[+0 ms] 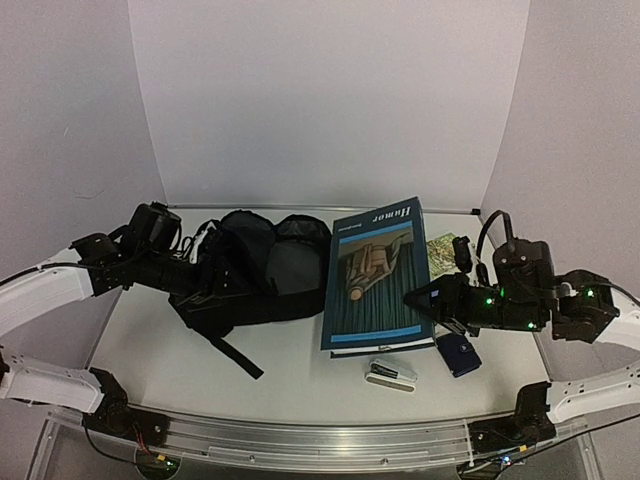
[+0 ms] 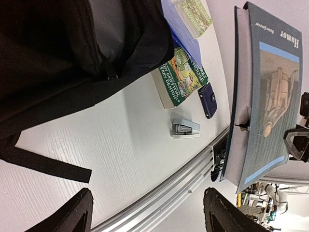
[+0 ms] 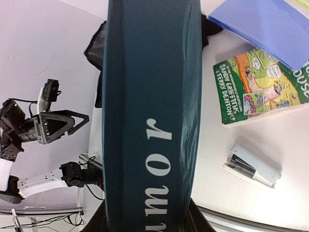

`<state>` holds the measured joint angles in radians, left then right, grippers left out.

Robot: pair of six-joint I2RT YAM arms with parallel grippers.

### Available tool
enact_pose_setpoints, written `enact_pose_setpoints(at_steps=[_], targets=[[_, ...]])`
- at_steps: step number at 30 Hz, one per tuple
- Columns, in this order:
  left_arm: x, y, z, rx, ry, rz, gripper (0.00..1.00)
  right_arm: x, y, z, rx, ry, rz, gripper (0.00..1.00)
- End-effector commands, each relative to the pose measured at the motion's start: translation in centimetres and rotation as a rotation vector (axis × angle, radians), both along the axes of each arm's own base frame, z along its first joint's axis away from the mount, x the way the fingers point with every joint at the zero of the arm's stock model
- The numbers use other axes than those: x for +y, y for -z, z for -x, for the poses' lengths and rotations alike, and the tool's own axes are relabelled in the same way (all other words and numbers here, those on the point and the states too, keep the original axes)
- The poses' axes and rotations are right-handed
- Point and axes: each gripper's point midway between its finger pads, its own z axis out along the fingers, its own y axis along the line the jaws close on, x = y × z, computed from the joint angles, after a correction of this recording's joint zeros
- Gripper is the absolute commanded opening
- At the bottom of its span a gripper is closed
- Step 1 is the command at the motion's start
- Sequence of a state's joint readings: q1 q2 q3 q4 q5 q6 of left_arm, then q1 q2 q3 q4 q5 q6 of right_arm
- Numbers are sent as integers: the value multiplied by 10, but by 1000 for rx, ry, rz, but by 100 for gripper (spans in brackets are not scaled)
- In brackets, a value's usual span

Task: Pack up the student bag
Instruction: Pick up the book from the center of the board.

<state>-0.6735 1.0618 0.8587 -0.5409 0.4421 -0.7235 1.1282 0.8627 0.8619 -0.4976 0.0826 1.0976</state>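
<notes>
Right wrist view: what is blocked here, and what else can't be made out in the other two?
- Right wrist: the large teal hardcover book fills the middle, hiding how the right gripper grips it and most of the black fabric backpack.
- Top: a green illustrated paperback shows only a corner beside that book, title unreadable; the backpack's interior is too dark to read.
- Left wrist: the backpack is cut off by the top and left edges.

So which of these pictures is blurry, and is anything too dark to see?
Right wrist view: the blue book sits so close that its lettering is soft. Top external view: the student bag is a dark mass, folds barely readable.
</notes>
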Motion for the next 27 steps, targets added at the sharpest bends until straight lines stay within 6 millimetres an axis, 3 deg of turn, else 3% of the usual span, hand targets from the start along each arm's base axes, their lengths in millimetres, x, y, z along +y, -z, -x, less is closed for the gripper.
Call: enact_pose_setpoints(at_steps=[1, 8, 17, 24, 27], targets=[[-16, -37, -12, -115, 92, 29, 79, 3, -27, -6, -123, -51, 54, 33], [-42, -94, 1, -265, 326, 189, 91, 42, -45, 8, -216, -310, 98, 31], [-38, -88, -1, -320, 408, 95, 97, 87, -71, 47, -240, -634, -41, 30], [-35, -91, 1, -351, 438, 79, 99, 100, -75, 62, -244, -755, -82, 30], [-38, -93, 13, -322, 500, 128, 98, 104, -77, 67, -254, -792, -98, 30]])
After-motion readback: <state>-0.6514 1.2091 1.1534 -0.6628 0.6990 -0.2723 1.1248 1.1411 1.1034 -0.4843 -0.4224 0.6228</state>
